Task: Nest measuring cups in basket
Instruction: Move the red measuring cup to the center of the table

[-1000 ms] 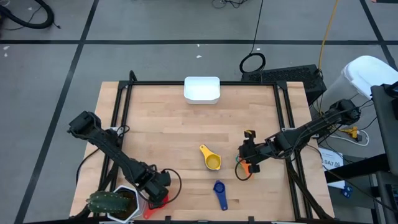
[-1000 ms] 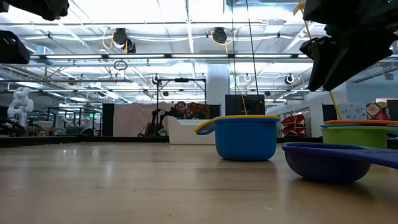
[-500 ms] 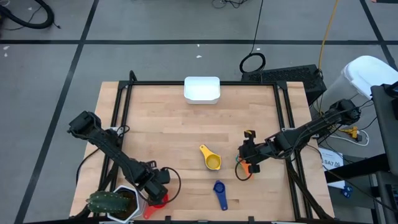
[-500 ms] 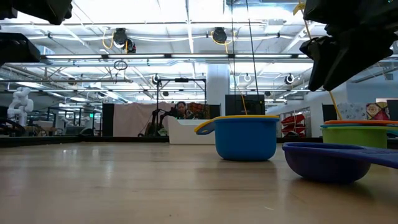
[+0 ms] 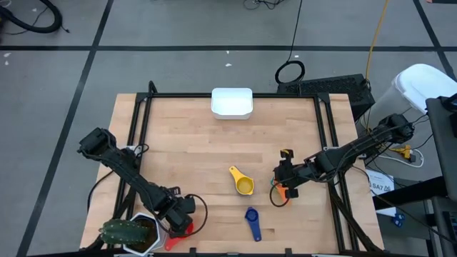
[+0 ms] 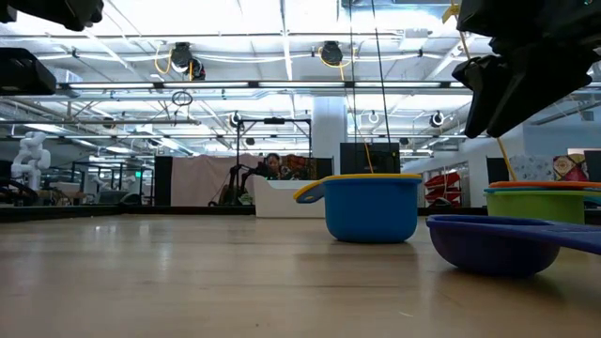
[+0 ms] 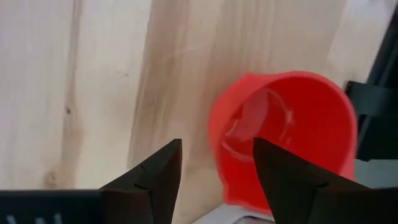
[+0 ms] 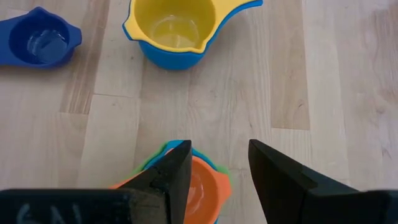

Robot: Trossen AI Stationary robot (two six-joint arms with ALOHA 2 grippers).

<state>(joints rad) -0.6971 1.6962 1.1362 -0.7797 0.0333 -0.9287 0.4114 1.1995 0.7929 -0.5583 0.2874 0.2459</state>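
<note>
My left gripper is open near the table's near left corner, its fingers on either side of the far wall of a red cup, which stands on its base; it also shows in the high view. My right gripper is open above a stack of an orange cup in a green one, clear of it in the low view. A yellow-lined blue cup and a dark blue cup stand on the table. The white basket sits at the far edge.
A white hexagonal pot with a green plant stands right beside the red cup at the near left corner. Black frame rails run along the table's sides. Bare wood lies between the cups and the basket.
</note>
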